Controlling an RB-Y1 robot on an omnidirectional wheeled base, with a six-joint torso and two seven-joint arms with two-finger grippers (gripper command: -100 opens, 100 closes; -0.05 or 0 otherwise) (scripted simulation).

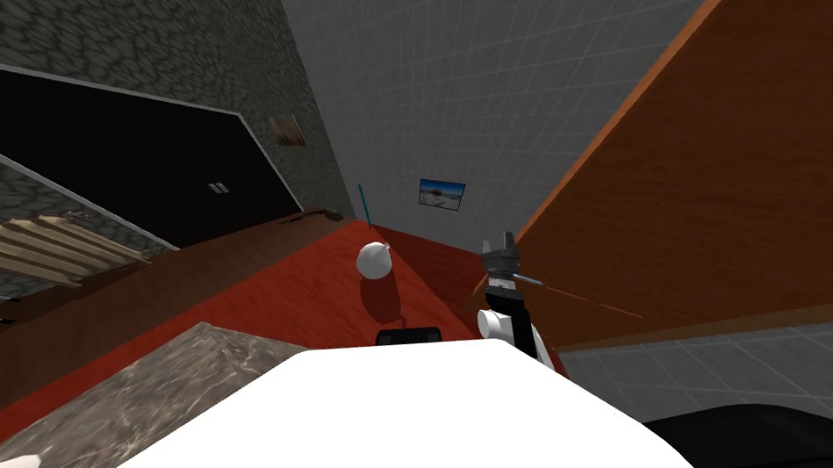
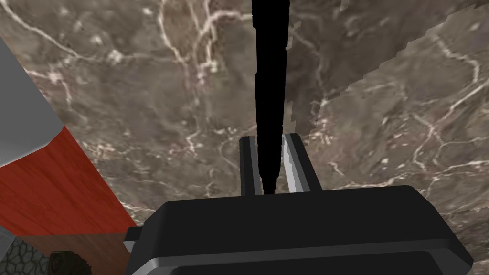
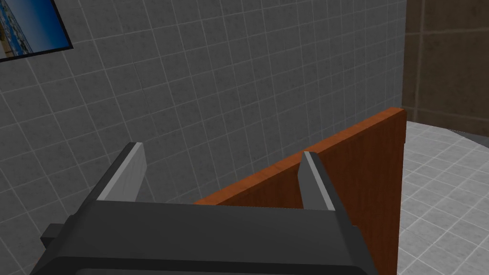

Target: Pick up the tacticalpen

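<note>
The tactical pen (image 2: 270,95) is a slim black rod. My left gripper (image 2: 270,138) is shut on its near end, with the fingers (image 2: 292,162) pressing both sides. The rest of the pen reaches out over a brown marbled top (image 2: 143,95); I cannot tell whether it touches that top. In the head view the left gripper's dark box (image 1: 408,336) peeks out just above my chest. My right gripper (image 1: 502,244) is raised to the right, beside a brown wooden panel (image 1: 716,170). Its fingers (image 3: 222,150) stand open with nothing between them.
The marbled top (image 1: 162,383) lies at the lower left, bordered by a red surface (image 1: 298,283). A white ball (image 1: 374,260) rests on the red surface, with a thin blue rod (image 1: 363,203) behind it. A grey tiled wall stands ahead.
</note>
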